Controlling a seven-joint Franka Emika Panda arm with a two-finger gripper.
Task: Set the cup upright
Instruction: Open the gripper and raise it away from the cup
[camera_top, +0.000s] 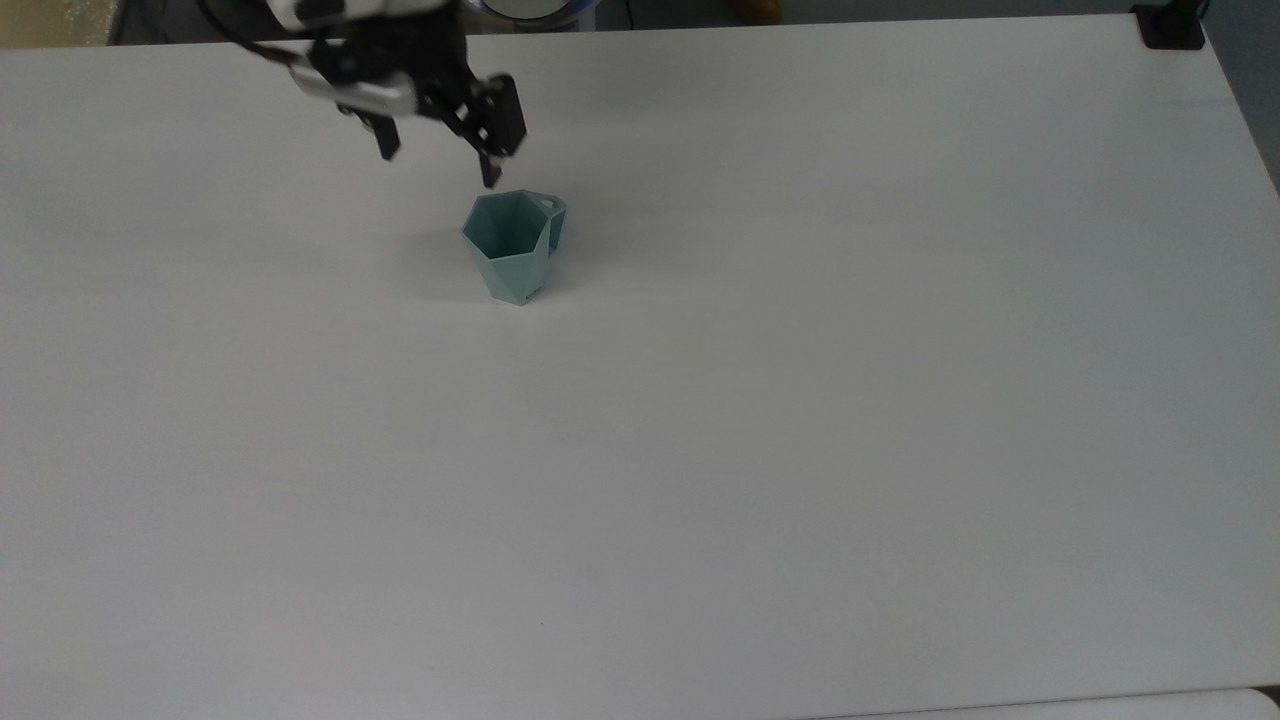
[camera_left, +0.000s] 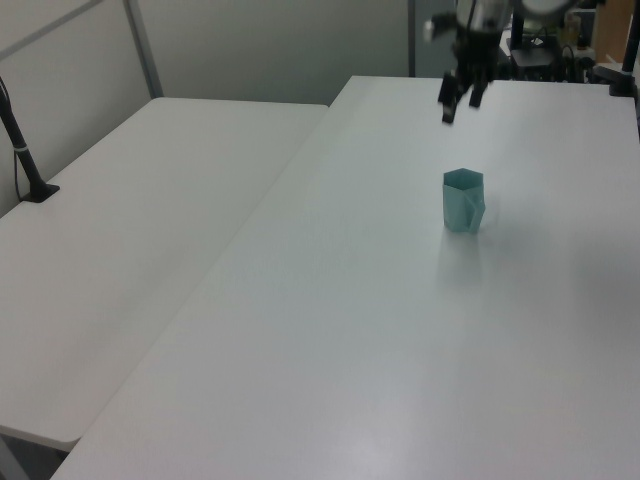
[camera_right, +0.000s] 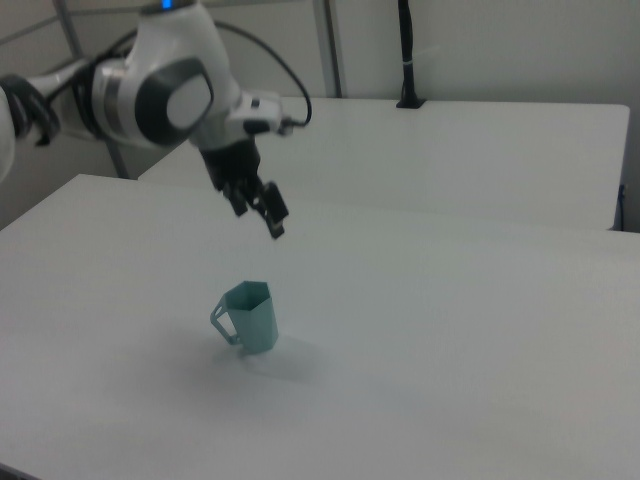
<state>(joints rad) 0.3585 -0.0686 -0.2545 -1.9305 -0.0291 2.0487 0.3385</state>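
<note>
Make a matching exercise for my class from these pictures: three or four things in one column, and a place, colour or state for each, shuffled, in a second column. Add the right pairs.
Things
1. cup
2. gripper
3. table
4. black clamp

Descriptions
A. white, broad, bearing the cup
B. at the far right corner of the table in the top view
C. pale teal, standing upright with its mouth up
D. in the air above the cup, fingers open, holding nothing

Pairs: 1-C, 2-D, 3-A, 4-B
</note>
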